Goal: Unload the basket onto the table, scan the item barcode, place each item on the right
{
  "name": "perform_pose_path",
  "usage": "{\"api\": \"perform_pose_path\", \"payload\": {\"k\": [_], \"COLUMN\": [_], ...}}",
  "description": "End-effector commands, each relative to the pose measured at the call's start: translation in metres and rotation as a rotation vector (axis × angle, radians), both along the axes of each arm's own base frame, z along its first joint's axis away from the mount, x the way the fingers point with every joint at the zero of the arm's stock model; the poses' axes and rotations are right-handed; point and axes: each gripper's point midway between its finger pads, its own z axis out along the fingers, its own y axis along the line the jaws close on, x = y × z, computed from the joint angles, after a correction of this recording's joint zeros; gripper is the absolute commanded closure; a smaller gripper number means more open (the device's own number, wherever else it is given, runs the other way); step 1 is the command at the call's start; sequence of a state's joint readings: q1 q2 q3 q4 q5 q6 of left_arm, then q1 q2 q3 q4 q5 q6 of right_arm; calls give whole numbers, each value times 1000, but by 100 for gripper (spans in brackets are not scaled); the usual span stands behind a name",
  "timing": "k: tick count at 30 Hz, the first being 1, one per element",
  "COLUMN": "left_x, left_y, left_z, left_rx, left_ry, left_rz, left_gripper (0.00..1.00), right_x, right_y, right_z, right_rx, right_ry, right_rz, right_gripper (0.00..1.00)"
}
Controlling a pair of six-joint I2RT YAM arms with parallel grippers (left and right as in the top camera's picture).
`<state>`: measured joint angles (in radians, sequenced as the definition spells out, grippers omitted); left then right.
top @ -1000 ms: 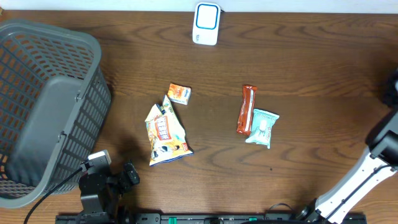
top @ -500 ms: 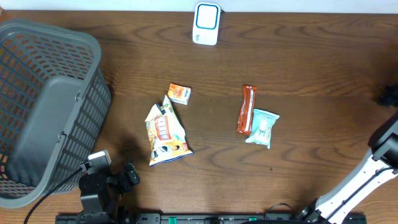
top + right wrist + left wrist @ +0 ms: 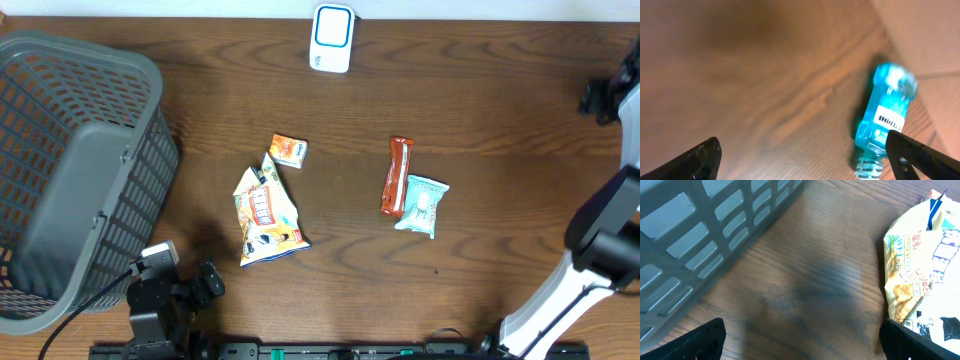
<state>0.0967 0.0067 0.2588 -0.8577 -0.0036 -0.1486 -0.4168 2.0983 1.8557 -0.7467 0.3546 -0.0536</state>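
1. Overhead: the scanner (image 3: 332,37) stands at the far edge of the table (image 3: 500,290), about centre. The right gripper (image 3: 603,97) hangs at the far right edge, well apart from the scanner. The left gripper (image 3: 205,283) sits near left, beside the basket (image 3: 60,70). A chip bag (image 3: 267,213) and a red bar (image 3: 397,176) lie mid-table. The blue bottle does not show here, and neither pair of jaws can be read.
2. Left wrist: the jaws stand wide apart and empty over bare wood, with the chip bag to the right and the basket wall to the left.
3. Right wrist: the jaws are spread wide and hold nothing. The blue bottle (image 3: 885,117) lies flat on the table, right of the gap, close to the right finger. Its long axis runs near to far, slightly tilted, across the closing line. It is translucent blue and blurred, with a white barcode label facing up. The right arm is probably the nearer one; it would have to shift right to centre the bottle.
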Motion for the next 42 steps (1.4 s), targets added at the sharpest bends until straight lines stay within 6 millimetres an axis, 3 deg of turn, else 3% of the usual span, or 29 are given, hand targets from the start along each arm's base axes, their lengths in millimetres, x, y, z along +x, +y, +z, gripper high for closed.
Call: {"api": "perform_pose_path", "payload": {"k": [1,3,7,11,13,20,21,26,29,34,37,42], "left_x": [-8,-8,-8,-8,-8,-8,-8,-8,-8,-8,-8,-8], "left_y": [1,1,1,1,1,1,1,1,1,1,1,1], "left_z": [-15,-15,-15,-15,-15,-15,-15,-15,-15,-15,-15,-15], "left_rx": [15,15,15,15,15,15,15,15,15,15,15,15], "left_ry": [64,64,64,64,64,64,64,64,64,64,64,64], "left_rz": [-2,-2,-2,-2,-2,-2,-2,-2,-2,-2,-2,-2], "left_gripper": [2,2,2,2,2,3,2,2,2,2,2,2], "right_x": [17,22,21,4,-15,-68,-83,-122,-137,-136,-133,-135], "right_y": [46,77,143,186,213,254,269,304,325,360,379,410], "right_z": [60,90,130,137,123,78,60,6,-29,-64,-75,-86], "right_rx": [26,68,185,292,394,491,493,472,456,444,443,436], "right_ry": [-150,-234,-335,-337,-281,-43,41,249,317,298,267,238], "right_rz": [96,148,261,219,128,-10,-2,52,107,239,310,422], "right_gripper": [1,1,1,1,1,1,1,1,1,2,14,19]}}
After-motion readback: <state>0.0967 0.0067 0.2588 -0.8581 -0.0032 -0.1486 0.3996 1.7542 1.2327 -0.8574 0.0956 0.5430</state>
